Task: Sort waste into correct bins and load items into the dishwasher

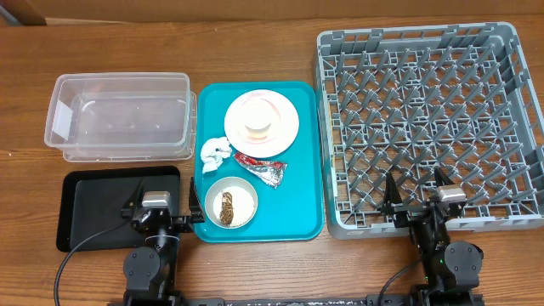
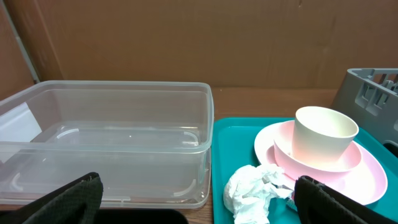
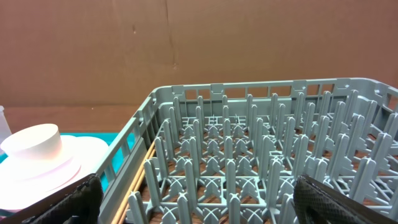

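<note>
While both arms wait at the near edge of the wooden worktop (image 1: 280,272), the left pincer (image 1: 161,206) hangs spread wide and empty over the shallow black rectangular tray (image 1: 89,212). The right pincer (image 1: 416,183) is equally wide and empty at the near wall of the large grey plastic dish rack (image 1: 425,34).

Everything to be handled sits on the teal serving tray (image 1: 306,170) between the clear rectangular plastic tub (image 1: 119,115) and the rack. At its far end, a pale pink round plate (image 1: 289,127) carries a pale pink bowl (image 2: 317,163) with a small cream-white cup (image 2: 324,130) inside. A crumpled white tissue (image 1: 214,153) lies by the tray's left rim, just beside the plate. The red-and-silver foil wrapper (image 1: 263,167) is just right of the tissue. Brown food scraps (image 1: 227,208) sit in a white round bowl (image 1: 246,194) at the near end.

No step appears begun. The tissue looks the likeliest start for the left arm. The pincer should descend from above, straddle the tissue's bulk clear of the plate rim and wrapper, and lift straight before carrying. The flat wrapper probably needs a low pinch on a raised crinkle.
</note>
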